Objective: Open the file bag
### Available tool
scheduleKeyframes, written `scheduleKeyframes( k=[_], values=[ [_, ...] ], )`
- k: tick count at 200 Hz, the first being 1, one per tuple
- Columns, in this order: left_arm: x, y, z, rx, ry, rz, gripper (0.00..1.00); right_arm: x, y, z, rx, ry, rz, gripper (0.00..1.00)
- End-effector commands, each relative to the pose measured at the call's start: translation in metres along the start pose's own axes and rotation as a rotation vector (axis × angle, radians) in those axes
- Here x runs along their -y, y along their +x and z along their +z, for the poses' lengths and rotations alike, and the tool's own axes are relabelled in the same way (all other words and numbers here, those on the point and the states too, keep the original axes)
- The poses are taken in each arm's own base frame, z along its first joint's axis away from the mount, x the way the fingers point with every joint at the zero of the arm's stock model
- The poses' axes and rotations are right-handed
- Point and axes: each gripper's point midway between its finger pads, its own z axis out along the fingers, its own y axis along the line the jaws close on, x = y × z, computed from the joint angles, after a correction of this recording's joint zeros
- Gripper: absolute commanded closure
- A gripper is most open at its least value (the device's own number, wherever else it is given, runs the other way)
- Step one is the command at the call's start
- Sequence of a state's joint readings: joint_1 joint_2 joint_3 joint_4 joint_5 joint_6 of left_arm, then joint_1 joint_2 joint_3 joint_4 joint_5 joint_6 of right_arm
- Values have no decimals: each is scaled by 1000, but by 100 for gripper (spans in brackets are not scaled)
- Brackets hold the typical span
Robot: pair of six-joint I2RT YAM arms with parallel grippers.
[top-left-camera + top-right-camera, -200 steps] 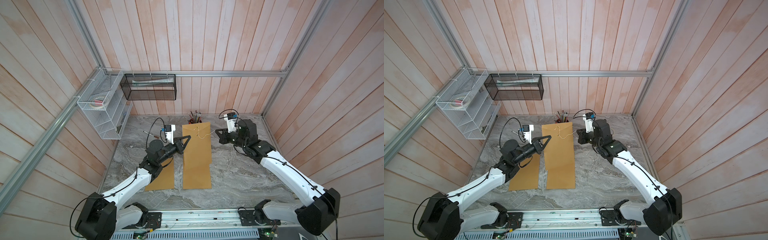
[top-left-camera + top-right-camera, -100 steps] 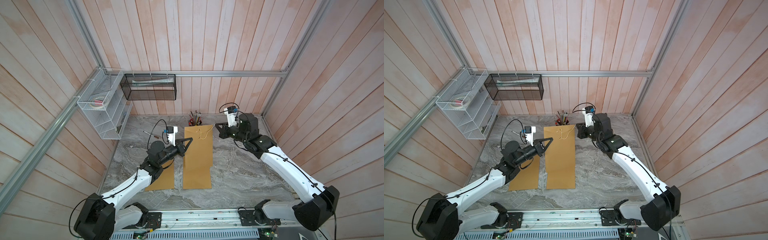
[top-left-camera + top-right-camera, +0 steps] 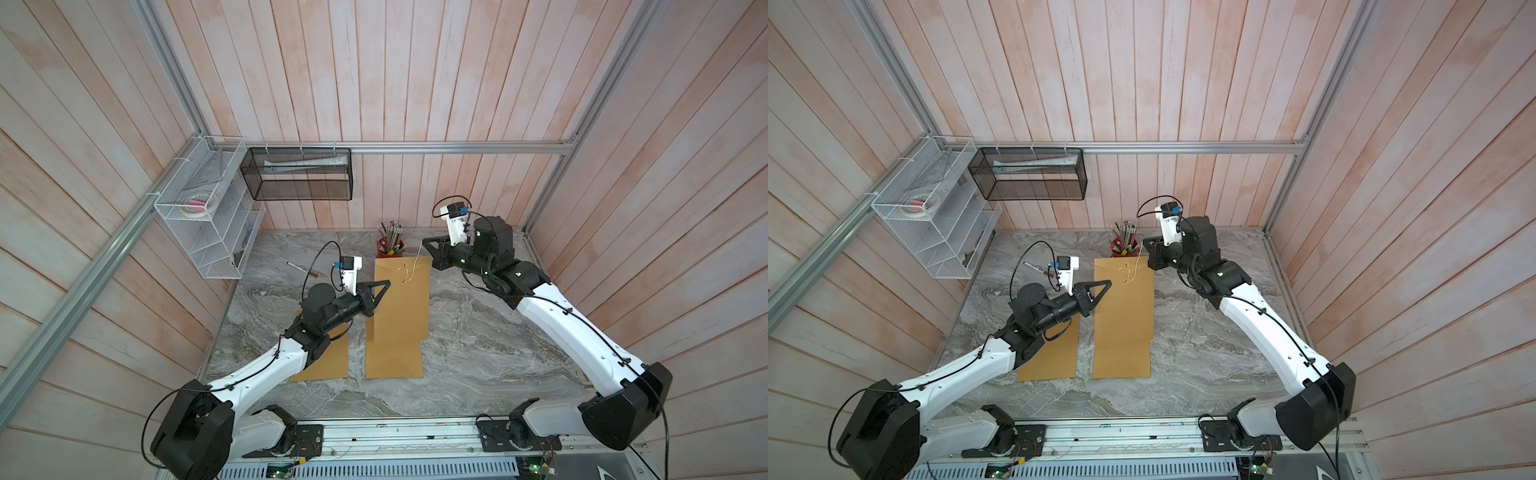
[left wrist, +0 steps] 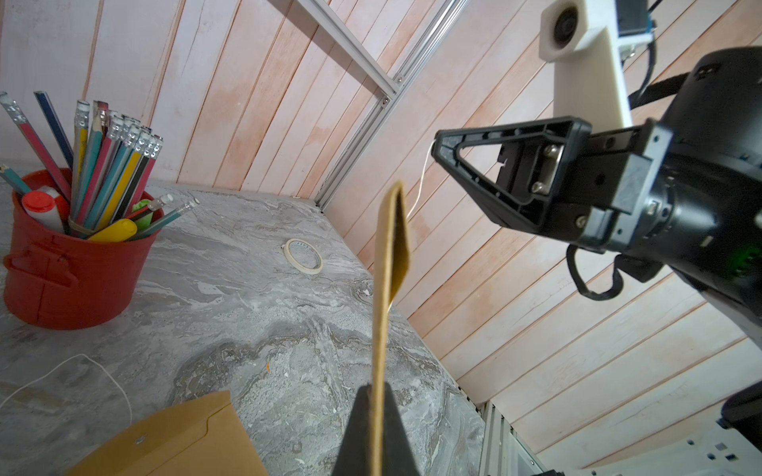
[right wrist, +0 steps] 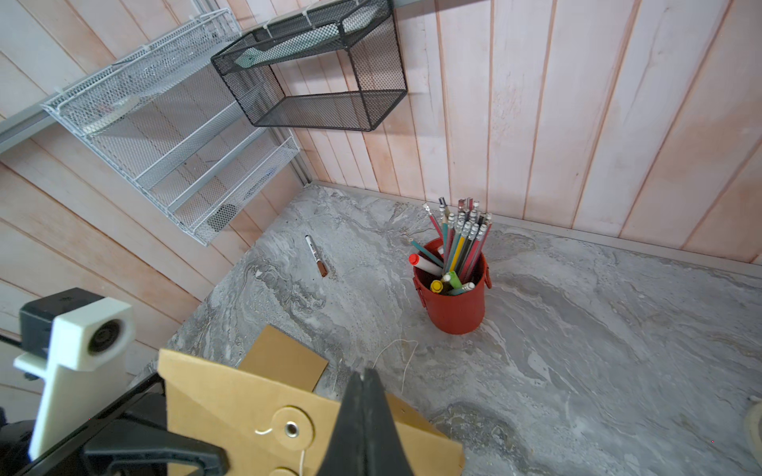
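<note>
You have the left gripper point(image 3: 387, 283) closed tight on the left edge of the brown file bag point(image 3: 398, 328), bag at the middle of the bench point(image 3: 478, 332), just before the red pencil pot point(image 3: 388, 250), right gripper point(image 3: 424, 242) closed on its thin white string point(image 4: 421, 181).

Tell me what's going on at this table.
The left gripper is shut on the left edge of the file bag, steadying it. The right gripper is shut on the bag's string and holds it up, away from the clasp. The flap looks closed, so the bag is not open yet. A second bag lies flat under the left arm.
</note>
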State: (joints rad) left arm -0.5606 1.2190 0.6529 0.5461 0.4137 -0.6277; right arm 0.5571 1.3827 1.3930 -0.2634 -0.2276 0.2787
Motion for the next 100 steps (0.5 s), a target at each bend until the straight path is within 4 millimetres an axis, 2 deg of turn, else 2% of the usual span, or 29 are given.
scheduleKeyframes(
  k=[1,100],
  values=[
    [-1,2,3,5,2,11,100,-17,-8,1,4,-42,-33,100],
    [-1,6,9,3,9,-1,100,-64,-14,27,-8,-147,-76,100]
  ],
)
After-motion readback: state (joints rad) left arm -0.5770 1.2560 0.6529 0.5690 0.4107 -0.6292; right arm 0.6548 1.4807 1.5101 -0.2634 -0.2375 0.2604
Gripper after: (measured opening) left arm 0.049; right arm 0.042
